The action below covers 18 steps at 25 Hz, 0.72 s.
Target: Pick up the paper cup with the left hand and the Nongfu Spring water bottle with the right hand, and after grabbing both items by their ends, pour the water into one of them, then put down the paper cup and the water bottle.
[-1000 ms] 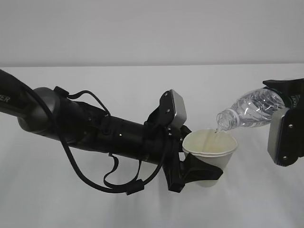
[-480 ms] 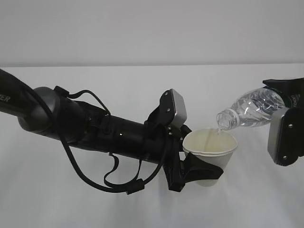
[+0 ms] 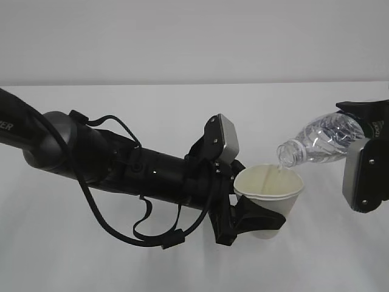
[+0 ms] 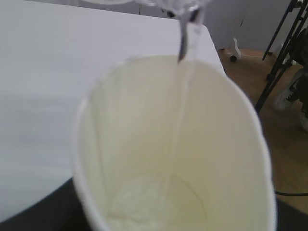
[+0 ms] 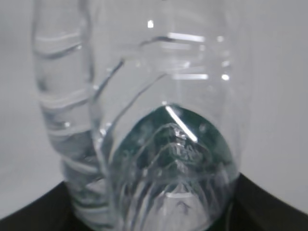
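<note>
Above the white desk (image 3: 91, 267), toward its right edge, the left claw (image 3: 252, 222) pinches the paper cup (image 3: 269, 201) around its middle and holds it upright. The right claw (image 3: 368, 143) grips the tilted water bottle (image 3: 319, 145) by its bottom; its open mouth is just over the cup rim. A thin stream of water (image 4: 185, 72) falls inside.

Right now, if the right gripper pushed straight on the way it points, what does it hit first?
The right gripper, shut on the bottle, points left and slightly down. The bottle's mouth would probably meet the cup's far rim first; the cup sits in the left gripper. Depth is unclear.
</note>
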Motion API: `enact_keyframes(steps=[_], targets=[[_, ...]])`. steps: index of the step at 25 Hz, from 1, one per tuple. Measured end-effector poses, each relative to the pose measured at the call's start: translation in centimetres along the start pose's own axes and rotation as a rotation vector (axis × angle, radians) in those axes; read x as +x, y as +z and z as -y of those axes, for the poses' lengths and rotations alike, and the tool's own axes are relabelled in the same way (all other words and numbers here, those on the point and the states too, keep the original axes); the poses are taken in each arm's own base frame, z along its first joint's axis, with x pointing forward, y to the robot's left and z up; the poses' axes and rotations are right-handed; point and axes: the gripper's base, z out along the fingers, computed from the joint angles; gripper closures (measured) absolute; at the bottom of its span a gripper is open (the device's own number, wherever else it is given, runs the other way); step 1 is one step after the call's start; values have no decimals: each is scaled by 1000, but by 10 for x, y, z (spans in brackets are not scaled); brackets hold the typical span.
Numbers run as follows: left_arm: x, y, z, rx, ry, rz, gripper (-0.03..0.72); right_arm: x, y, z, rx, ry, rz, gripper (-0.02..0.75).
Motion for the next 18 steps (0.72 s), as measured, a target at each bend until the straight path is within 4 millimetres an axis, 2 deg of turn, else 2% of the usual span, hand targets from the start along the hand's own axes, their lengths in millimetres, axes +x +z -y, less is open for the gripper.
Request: enact_keyframes(steps=[18], targets=[[-1,0,1,14,0,15,253,0,0,0,0,-19,0,300]])
